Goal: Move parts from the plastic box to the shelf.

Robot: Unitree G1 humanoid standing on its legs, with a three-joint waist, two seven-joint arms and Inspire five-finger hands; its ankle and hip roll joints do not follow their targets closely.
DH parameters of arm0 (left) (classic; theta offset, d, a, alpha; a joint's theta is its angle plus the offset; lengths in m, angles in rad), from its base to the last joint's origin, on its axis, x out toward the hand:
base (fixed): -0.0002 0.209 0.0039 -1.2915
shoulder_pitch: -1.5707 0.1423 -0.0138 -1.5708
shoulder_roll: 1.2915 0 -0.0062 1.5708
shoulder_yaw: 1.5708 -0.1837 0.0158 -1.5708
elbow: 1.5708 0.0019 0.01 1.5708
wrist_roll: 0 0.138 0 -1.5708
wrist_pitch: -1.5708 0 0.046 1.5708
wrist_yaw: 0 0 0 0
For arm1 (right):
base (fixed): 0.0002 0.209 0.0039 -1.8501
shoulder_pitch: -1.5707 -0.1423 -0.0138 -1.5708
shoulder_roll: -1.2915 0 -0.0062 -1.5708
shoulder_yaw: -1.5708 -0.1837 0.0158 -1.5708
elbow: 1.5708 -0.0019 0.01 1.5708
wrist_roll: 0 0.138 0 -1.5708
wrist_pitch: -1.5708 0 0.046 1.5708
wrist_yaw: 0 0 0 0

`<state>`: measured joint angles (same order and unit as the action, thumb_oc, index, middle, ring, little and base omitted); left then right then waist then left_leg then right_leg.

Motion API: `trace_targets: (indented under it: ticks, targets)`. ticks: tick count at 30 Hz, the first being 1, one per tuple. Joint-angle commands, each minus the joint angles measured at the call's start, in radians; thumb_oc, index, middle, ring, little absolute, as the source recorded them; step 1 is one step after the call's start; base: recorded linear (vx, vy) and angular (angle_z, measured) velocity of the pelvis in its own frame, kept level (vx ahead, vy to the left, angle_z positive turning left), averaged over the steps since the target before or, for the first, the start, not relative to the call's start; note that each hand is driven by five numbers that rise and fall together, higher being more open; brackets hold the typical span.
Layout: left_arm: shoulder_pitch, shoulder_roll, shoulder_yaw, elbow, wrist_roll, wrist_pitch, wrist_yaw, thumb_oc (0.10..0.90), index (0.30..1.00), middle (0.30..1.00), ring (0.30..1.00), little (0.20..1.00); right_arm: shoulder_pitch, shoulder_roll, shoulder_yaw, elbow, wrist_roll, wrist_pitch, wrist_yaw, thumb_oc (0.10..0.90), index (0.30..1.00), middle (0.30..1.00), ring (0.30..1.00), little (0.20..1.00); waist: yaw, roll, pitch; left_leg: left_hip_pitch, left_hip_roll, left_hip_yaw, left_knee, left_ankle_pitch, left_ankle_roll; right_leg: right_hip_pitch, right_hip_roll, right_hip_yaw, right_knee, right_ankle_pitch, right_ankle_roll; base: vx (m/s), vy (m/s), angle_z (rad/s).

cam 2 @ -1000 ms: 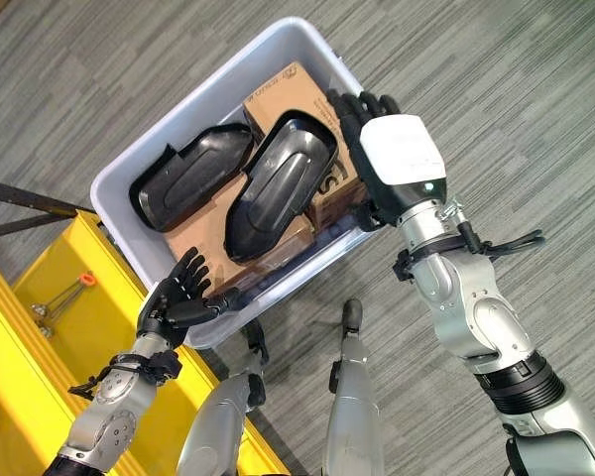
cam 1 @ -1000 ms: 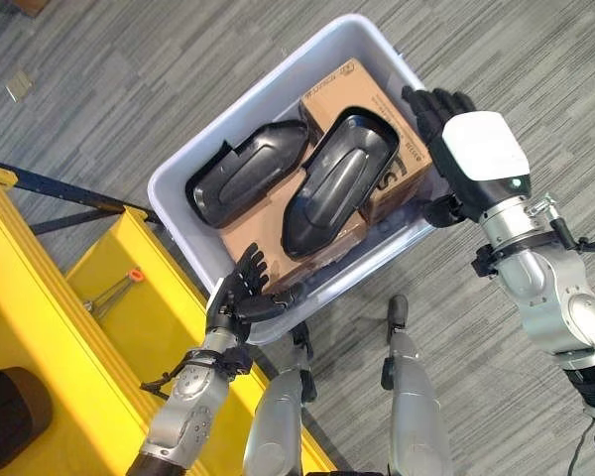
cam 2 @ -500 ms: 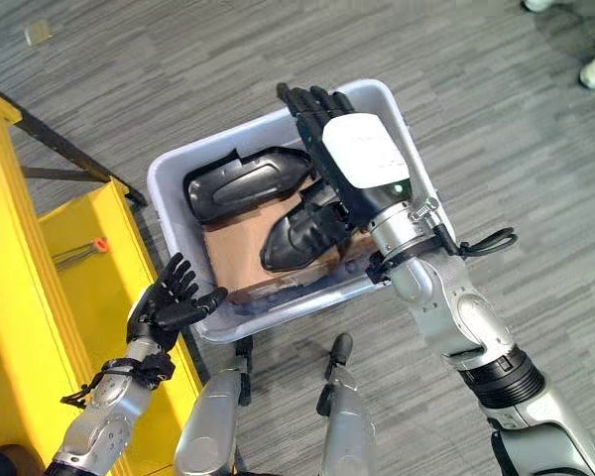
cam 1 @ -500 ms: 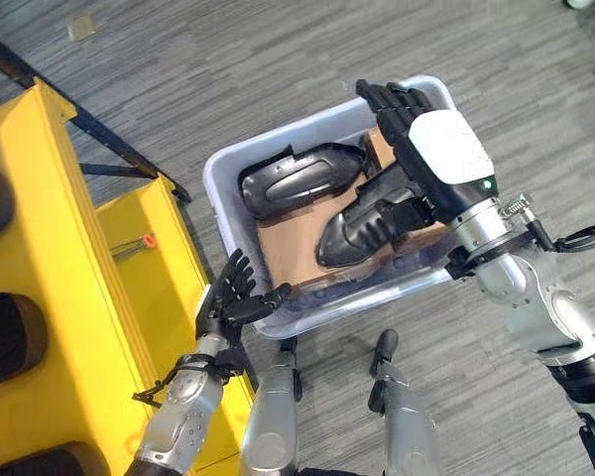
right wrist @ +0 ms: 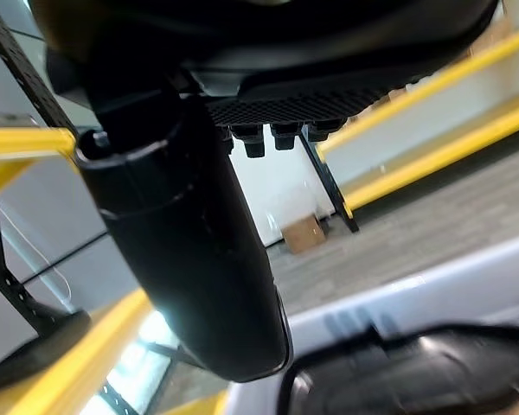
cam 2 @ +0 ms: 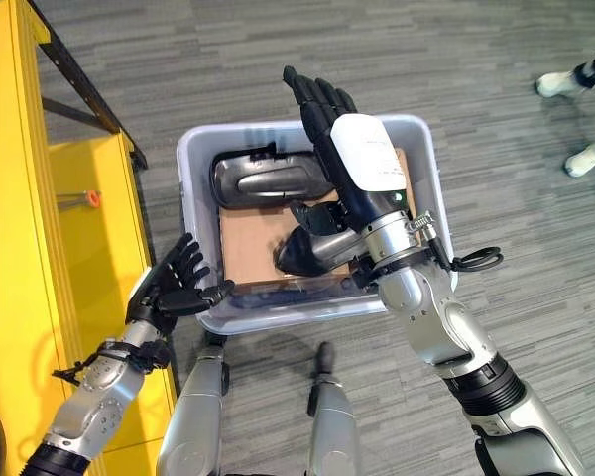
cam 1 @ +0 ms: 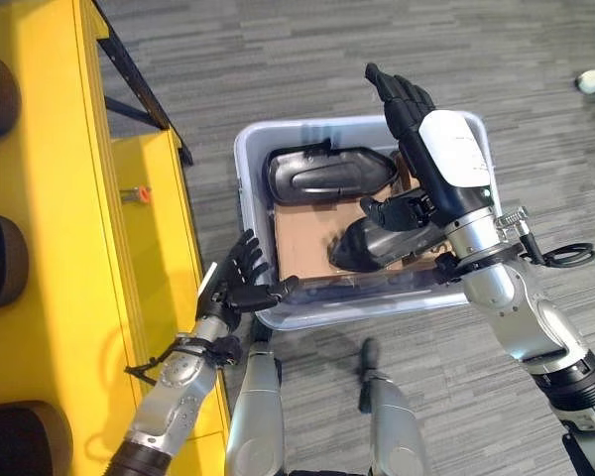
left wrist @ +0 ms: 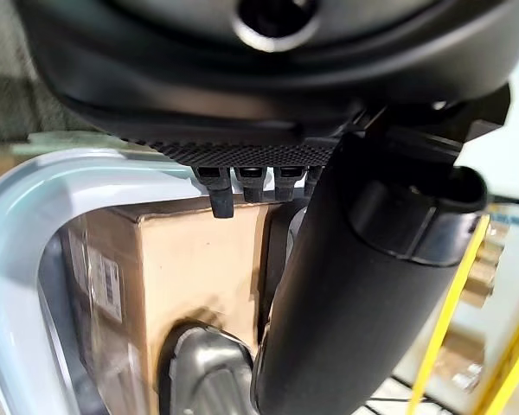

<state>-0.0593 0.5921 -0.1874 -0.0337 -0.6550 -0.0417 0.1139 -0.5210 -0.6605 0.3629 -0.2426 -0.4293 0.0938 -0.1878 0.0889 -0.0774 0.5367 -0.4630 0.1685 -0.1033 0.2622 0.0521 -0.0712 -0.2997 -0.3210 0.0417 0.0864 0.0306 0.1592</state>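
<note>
right hand (cam 1: pixel 446 169) raised over plastic box (cam 1: pixel 255 169)
fingers now straight, holding nothing; left hand (cam 1: pixel 233 288) stays spread at box's near corner.

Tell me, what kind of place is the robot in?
Probably a workshop or small factory: a big yellow shelf, a plastic box holding black moulded parts on grey carpet floor.

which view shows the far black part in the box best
The left eye view: the far black part lies whole and unobstructed in the plastic box. In the right eye view the right hand overlaps its end. The right wrist view shows a blurred dark edge.
</note>
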Motion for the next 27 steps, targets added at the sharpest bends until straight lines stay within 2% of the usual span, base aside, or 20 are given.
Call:
trace_targets:
  ticks: [1, 2, 3, 5, 6, 12, 14, 15, 16, 17, 19, 21, 25, 26, 27]
  targets:
    - [0.014, -0.013, 0.047, -0.116, -0.015, -0.066, -0.008, 0.900, 1.000, 1.000, 1.000, 1.000, -0.121, -0.071, -0.074, -0.114, -0.006, 0.037, -0.040, 0.900, 1.000, 1.000, 1.000, 1.000, -0.033, 0.004, -0.017, 0.115, -0.027, 0.133, 0.052, -0.212, 0.063, 0.052, 0.019, -0.027, -0.028, 0.100, 0.026, -0.07, -0.528, 0.31]
    - [0.015, -0.008, 0.060, -0.115, -0.004, -0.058, -0.018, 0.900, 1.000, 1.000, 1.000, 1.000, -0.111, -0.095, -0.079, -0.114, 0.002, 0.022, -0.037, 0.900, 1.000, 1.000, 1.000, 1.000, -0.039, -0.009, -0.017, 0.110, 0.004, 0.107, 0.061, -0.203, 0.044, 0.055, 0.041, -0.020, -0.026, 0.087, 0.025, -0.13, -0.721, 0.29]
    - [0.017, -0.007, 0.078, -0.117, -0.008, -0.042, -0.040, 0.900, 1.000, 1.000, 1.000, 1.000, -0.093, -0.140, -0.102, -0.119, 0.021, 0.008, -0.010, 0.900, 1.000, 1.000, 1.000, 1.000, -0.040, -0.016, -0.021, 0.120, 0.033, 0.110, 0.043, -0.180, 0.021, 0.062, 0.052, -0.055, -0.024, 0.058, 0.034, -0.12, -0.635, 0.10]
    - [0.029, -0.014, 0.085, -0.124, -0.025, -0.028, -0.062, 0.900, 1.000, 1.000, 1.000, 1.000, -0.085, -0.171, -0.119, -0.125, 0.032, 0.021, 0.021, 0.900, 1.000, 1.000, 1.000, 1.000, -0.044, -0.010, -0.025, 0.129, 0.052, 0.108, 0.033, -0.163, 0.006, 0.066, 0.063, -0.075, -0.010, 0.033, 0.029, -0.04, -0.294, -0.16]
    - [0.051, -0.025, 0.089, -0.141, -0.026, -0.017, -0.086, 0.900, 1.000, 1.000, 1.000, 1.000, -0.074, -0.201, -0.137, -0.140, 0.042, 0.029, 0.053, 0.900, 1.000, 1.000, 1.000, 1.000, -0.053, 0.002, -0.029, 0.150, 0.077, 0.117, 0.013, -0.142, -0.011, 0.071, 0.074, -0.102, 0.010, 0.006, 0.014, -0.01, -0.231, -0.12]
    - [0.098, -0.045, 0.097, -0.158, -0.049, -0.045, -0.056, 0.900, 1.000, 1.000, 1.000, 1.000, -0.055, -0.276, -0.176, -0.166, 0.062, 0.019, 0.117, 0.900, 1.000, 1.000, 1.000, 1.000, -0.089, 0.027, -0.041, 0.198, 0.144, 0.155, -0.062, -0.079, -0.036, 0.049, 0.103, -0.131, 0.061, -0.042, -0.023, 0.00, -0.097, -0.21]
    - [0.106, -0.053, 0.100, -0.156, -0.060, -0.046, -0.065, 0.900, 1.000, 1.000, 1.000, 1.000, -0.049, -0.289, -0.184, -0.175, 0.049, 0.024, 0.132, 0.900, 1.000, 1.000, 1.000, 1.000, -0.102, 0.034, -0.046, 0.211, 0.161, 0.166, -0.083, -0.062, -0.038, 0.031, 0.117, -0.124, 0.094, -0.063, -0.037, 0.03, -0.124, -0.17]
    - [0.108, -0.060, 0.090, -0.144, -0.042, -0.051, -0.102, 0.900, 1.000, 1.000, 1.000, 1.000, -0.038, -0.312, -0.200, -0.183, -0.007, -0.003, 0.124, 0.900, 1.000, 1.000, 1.000, 1.000, -0.120, 0.044, -0.047, 0.219, 0.174, 0.173, -0.094, -0.051, -0.039, 0.006, 0.130, -0.115, 0.133, -0.082, -0.050, 0.03, -0.112, -0.15]
    - [0.107, -0.060, 0.085, -0.140, -0.039, -0.055, -0.110, 0.900, 1.000, 1.000, 1.000, 1.000, -0.037, -0.317, -0.203, -0.185, -0.028, -0.014, 0.117, 0.900, 1.000, 1.000, 1.000, 1.000, -0.122, 0.048, -0.047, 0.220, 0.176, 0.174, -0.094, -0.050, -0.039, -0.001, 0.133, -0.113, 0.145, -0.086, -0.052, 0.03, -0.105, -0.21]
    - [0.105, -0.061, 0.077, -0.134, -0.038, -0.066, -0.130, 0.900, 1.000, 1.000, 1.000, 1.000, -0.041, -0.337, -0.207, -0.192, -0.115, -0.062, 0.076, 0.900, 1.000, 1.000, 1.000, 1.000, -0.130, 0.057, -0.045, 0.222, 0.181, 0.175, -0.091, -0.050, -0.037, -0.015, 0.138, -0.109, 0.171, -0.098, -0.059, 0.01, -0.034, -0.19]
    - [0.103, -0.062, 0.069, -0.130, -0.042, -0.072, -0.140, 0.900, 1.000, 1.000, 1.000, 1.000, -0.048, -0.357, -0.202, -0.186, -0.160, -0.086, 0.069, 0.900, 1.000, 1.000, 1.000, 1.000, -0.133, 0.066, -0.047, 0.219, 0.183, 0.175, -0.082, -0.053, -0.035, -0.026, 0.143, -0.106, 0.194, -0.111, -0.066, 0.02, -0.078, -0.16]
    - [0.100, -0.066, 0.061, -0.119, -0.050, -0.075, -0.144, 0.900, 1.000, 1.000, 1.000, 1.000, -0.056, -0.391, -0.194, -0.170, -0.161, -0.083, 0.077, 0.900, 1.000, 1.000, 1.000, 1.000, -0.136, 0.083, -0.046, 0.214, 0.181, 0.165, -0.062, -0.057, -0.029, -0.053, 0.151, -0.101, 0.253, -0.135, -0.077, 0.01, -0.117, -0.18]
    - [0.090, -0.059, 0.065, -0.105, -0.049, -0.086, -0.136, 0.900, 1.000, 1.000, 1.000, 1.000, -0.060, -0.432, -0.183, -0.141, -0.188, -0.103, 0.049, 0.900, 1.000, 1.000, 1.000, 1.000, -0.138, 0.089, -0.045, 0.204, 0.164, 0.141, -0.013, -0.081, -0.019, -0.120, 0.163, -0.098, 0.416, -0.214, -0.106, -0.07, -0.172, -0.14]
    - [0.090, -0.059, 0.067, -0.104, -0.051, -0.088, -0.134, 0.900, 1.000, 1.000, 1.000, 1.000, -0.060, -0.432, -0.182, -0.140, -0.190, -0.107, 0.050, 0.900, 1.000, 1.000, 1.000, 1.000, -0.137, 0.090, -0.046, 0.201, 0.165, 0.139, -0.010, -0.074, -0.018, -0.126, 0.166, -0.100, 0.428, -0.217, -0.112, -0.04, -0.278, 0.01]
    - [0.099, -0.060, 0.077, -0.097, -0.071, -0.094, -0.122, 0.900, 1.000, 1.000, 1.000, 1.000, -0.059, -0.426, -0.169, -0.132, -0.197, -0.132, 0.058, 0.900, 1.000, 1.000, 1.000, 1.000, -0.136, 0.089, -0.049, 0.204, 0.178, 0.136, 0.010, -0.050, -0.020, -0.140, 0.177, -0.114, 0.504, -0.262, -0.136, 0.01, -0.339, -0.01]
